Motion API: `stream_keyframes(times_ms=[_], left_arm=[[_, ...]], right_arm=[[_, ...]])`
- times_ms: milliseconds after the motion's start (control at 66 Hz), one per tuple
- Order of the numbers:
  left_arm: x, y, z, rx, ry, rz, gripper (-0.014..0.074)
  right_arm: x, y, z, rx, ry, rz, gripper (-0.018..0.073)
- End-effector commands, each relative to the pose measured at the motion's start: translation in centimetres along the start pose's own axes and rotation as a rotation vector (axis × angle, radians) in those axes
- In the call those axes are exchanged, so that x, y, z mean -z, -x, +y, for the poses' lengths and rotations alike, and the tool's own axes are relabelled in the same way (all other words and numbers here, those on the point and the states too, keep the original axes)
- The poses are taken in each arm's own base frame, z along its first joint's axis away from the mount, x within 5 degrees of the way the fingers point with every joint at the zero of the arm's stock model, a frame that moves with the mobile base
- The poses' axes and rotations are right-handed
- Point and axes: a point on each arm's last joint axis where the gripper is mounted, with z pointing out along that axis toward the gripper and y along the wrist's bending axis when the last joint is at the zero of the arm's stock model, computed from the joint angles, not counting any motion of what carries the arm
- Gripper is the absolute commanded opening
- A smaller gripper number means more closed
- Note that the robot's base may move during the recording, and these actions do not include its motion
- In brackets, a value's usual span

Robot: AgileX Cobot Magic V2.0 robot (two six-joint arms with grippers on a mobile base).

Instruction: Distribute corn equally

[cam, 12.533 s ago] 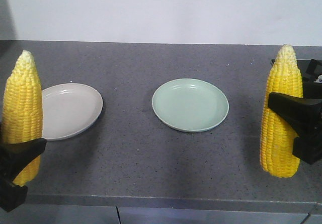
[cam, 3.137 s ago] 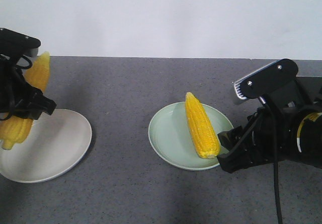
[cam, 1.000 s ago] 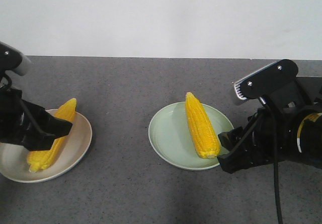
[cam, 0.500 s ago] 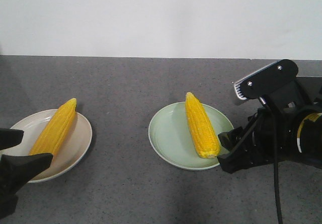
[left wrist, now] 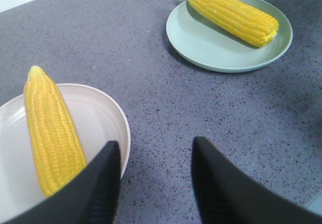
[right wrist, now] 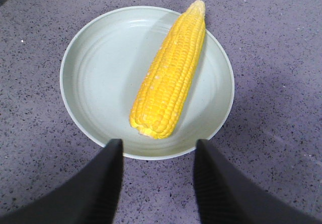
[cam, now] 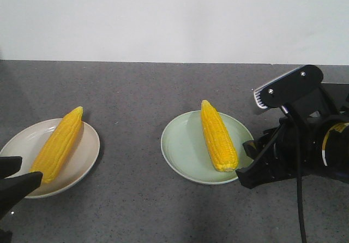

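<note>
Since half a second ago the left gripper [left wrist: 153,183] has drawn back from the white plate [cam: 87,150], its jaws partly open and empty. One corn cob [cam: 56,144] lies on that plate, tip pointing away. To the right of the white plate, the green plate [cam: 182,144] holds the second corn cob [cam: 218,136]. The right gripper [right wrist: 156,183], jaws parted and holding nothing, hovers just beside the green plate's near rim above the grey countertop [cam: 136,90].

left gripper [cam: 13,180] mostly off-frame, beige plate [left wrist: 108,118] cropped, its corn [left wrist: 53,128] base behind a finger
</note>
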Motion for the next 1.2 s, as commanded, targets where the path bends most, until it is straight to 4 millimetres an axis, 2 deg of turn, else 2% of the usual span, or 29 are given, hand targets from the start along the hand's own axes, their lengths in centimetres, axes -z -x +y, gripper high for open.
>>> stream_keyframes(times_ms=[0,242,1015,1121,1182], left_arm=[[0.4,1.2,0.3,0.02,0.028,-0.089,0.0192],[0.4,1.3,0.3,0.02,0.031,-0.092,-0.0009],[0.4,1.2,0.2,0.018,0.027,-0.082,-0.0008],[0.6,0.2,0.7,-0.049,0.097,-0.033,-0.0008],[1.0,-0.4,1.1,-0.017,0.18,-0.059,-0.0008]], right_arm=[[1.0,1.0,-0.3,0.007,-0.005,-0.081,0.019],[1.0,0.8,-0.3,0.007,-0.013,-0.051,0.0004],[1.0,0.8,-0.3,0.006,-0.012,-0.056,-0.001],[1.0,0.8,-0.3,0.006,-0.012,-0.056,-0.001],[1.0,0.8,-0.3,0.006,-0.013,-0.052,-0.001]])
